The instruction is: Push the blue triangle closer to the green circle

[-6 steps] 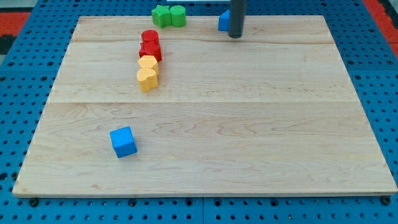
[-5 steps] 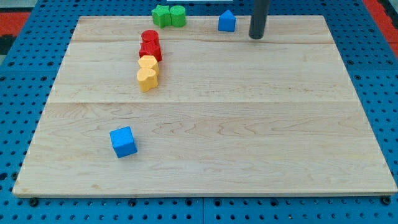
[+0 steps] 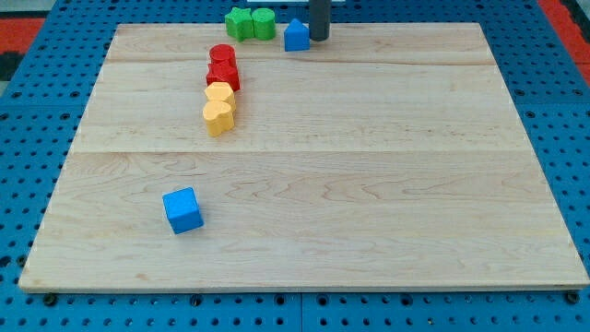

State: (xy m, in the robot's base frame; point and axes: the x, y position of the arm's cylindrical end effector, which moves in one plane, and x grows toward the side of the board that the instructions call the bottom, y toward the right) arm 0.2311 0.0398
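Note:
The blue triangle sits at the board's top edge, a short gap to the right of the green circle. My tip touches the blue triangle's right side. A second green block sits against the green circle's left side.
Two red blocks and two yellow blocks form a column left of centre. A blue cube lies near the lower left. The wooden board rests on a blue pegboard.
My tip swung to the right of the blue triangle, then came back left and pushed the triangle left, closer to the green circle.

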